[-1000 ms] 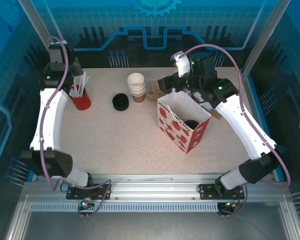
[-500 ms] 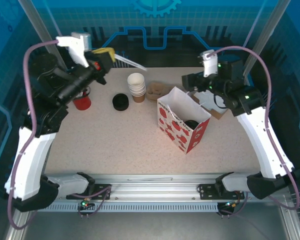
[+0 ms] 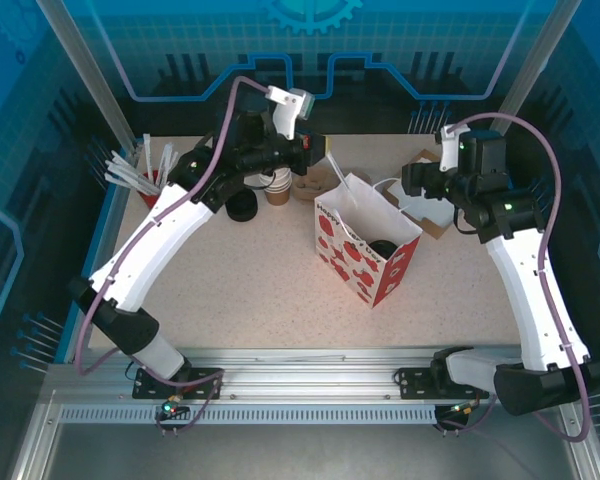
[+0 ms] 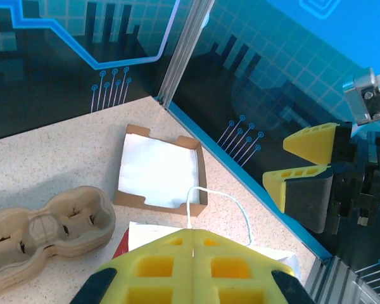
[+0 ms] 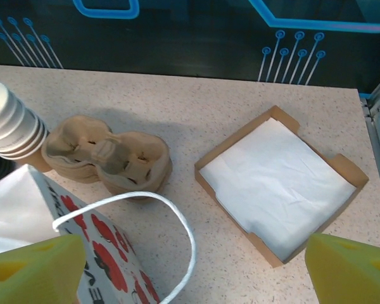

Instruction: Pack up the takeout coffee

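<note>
The takeout coffee (image 3: pixel 383 247) stands inside the white paper bag with red flowers (image 3: pixel 365 250), its black lid showing through the open top. My left gripper (image 3: pixel 320 155) hovers over the bag's far left rim, shut on a thin white straw (image 3: pixel 342 183) that slants down toward the bag's mouth. In the left wrist view its yellow fingertips (image 4: pixel 193 231) are pressed together above the bag's edge (image 4: pixel 145 231). My right gripper (image 5: pixel 196 272) is open and holds nothing, behind the bag's cord handle (image 5: pixel 177 221); its yellow fingers (image 4: pixel 310 136) face the left gripper.
A cardboard box of napkins (image 5: pixel 282 180) lies at the back right. A moulded cup carrier (image 5: pixel 107 155) and a stack of lidless cups (image 5: pixel 12 123) sit behind the bag. A loose black lid (image 3: pixel 242 207) and a red holder of straws (image 3: pixel 150 190) are at the left.
My left arm has swung from the red holder at the far left to above the bag, carrying the straw. My right arm has pulled back from the bag toward the right.
</note>
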You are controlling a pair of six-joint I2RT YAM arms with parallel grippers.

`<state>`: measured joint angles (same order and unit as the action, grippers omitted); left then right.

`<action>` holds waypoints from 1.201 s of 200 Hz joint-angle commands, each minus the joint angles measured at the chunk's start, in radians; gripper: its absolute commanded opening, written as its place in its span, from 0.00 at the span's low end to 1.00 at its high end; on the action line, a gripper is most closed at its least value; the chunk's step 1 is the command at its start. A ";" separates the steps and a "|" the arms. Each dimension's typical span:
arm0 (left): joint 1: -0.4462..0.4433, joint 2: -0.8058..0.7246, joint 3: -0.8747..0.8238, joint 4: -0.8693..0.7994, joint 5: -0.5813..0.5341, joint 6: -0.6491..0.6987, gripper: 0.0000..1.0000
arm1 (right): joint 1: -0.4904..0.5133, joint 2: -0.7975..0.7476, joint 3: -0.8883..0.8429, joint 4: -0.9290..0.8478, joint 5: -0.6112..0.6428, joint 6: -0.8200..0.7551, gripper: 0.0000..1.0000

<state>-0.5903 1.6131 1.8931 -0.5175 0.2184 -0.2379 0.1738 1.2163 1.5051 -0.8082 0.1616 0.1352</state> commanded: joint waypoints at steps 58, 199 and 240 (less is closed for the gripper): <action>-0.013 0.197 0.034 -0.008 0.055 0.016 0.31 | -0.165 0.148 -0.081 0.080 0.063 0.064 0.90; 0.039 -0.195 -0.221 0.195 0.032 -0.031 0.68 | -0.236 0.939 0.288 0.117 0.078 0.178 0.79; 0.059 -0.226 -0.265 0.182 0.034 -0.024 0.68 | -0.223 1.099 0.437 0.038 0.106 0.146 0.79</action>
<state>-0.5480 1.3975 1.6611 -0.3435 0.2657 -0.2607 -0.0605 2.2555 1.8629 -0.6968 0.2363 0.3027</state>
